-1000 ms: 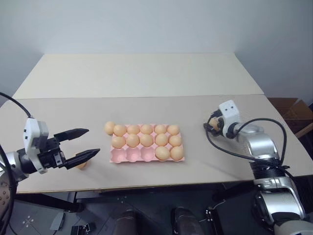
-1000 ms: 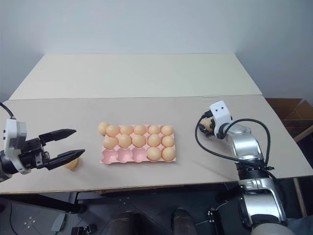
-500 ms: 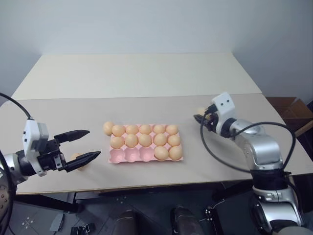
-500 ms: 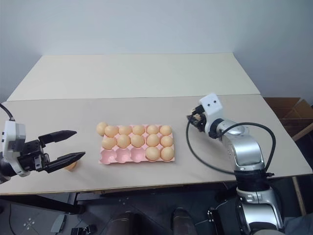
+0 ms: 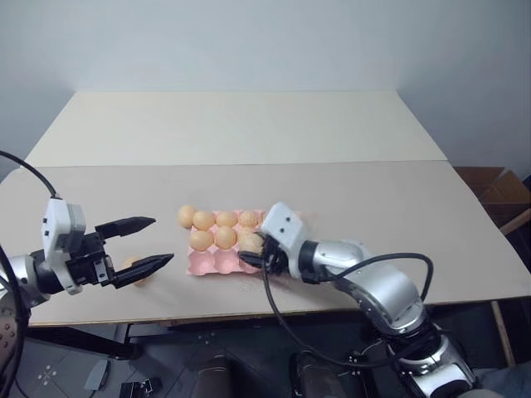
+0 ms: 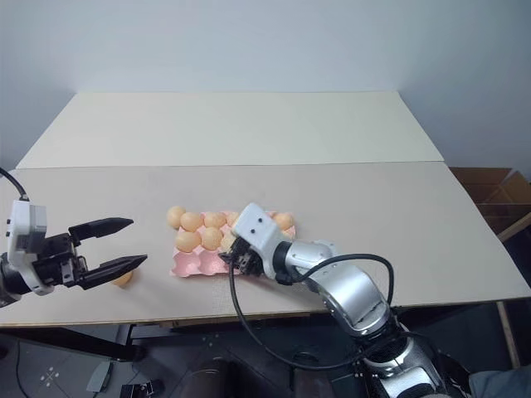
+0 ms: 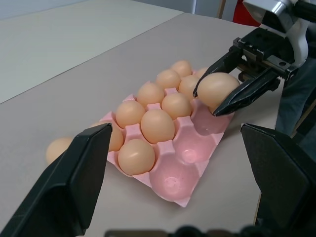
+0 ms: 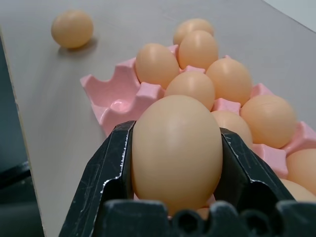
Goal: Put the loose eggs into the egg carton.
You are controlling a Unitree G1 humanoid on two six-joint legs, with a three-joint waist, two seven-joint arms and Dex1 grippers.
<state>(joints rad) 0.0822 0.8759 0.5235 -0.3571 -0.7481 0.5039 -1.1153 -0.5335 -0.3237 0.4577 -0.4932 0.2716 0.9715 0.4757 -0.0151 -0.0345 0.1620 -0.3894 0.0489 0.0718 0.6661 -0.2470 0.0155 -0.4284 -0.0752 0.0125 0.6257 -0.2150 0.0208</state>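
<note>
My right fingers [image 7: 223, 94] clamped on an egg [image 8: 176, 150] over the egg carton [image 7: 192, 148], left fingers [image 5: 148, 243] spread wide, empty, loose egg [image 8: 72, 28] on the tabletop [image 5: 249, 128].

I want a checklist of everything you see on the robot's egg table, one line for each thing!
Surface: beige table, bare at the far half.
Job's things: pink egg carton, three near cups unfilled; one loose egg on the table by the left gripper.
Clutter: nothing seen.
Grippers: left gripper open, holding nothing; right gripper shut on an egg over the carton.
Cables: black cable looping off the right arm.
Surroundings: pale wall; cardboard box at the right.
</note>
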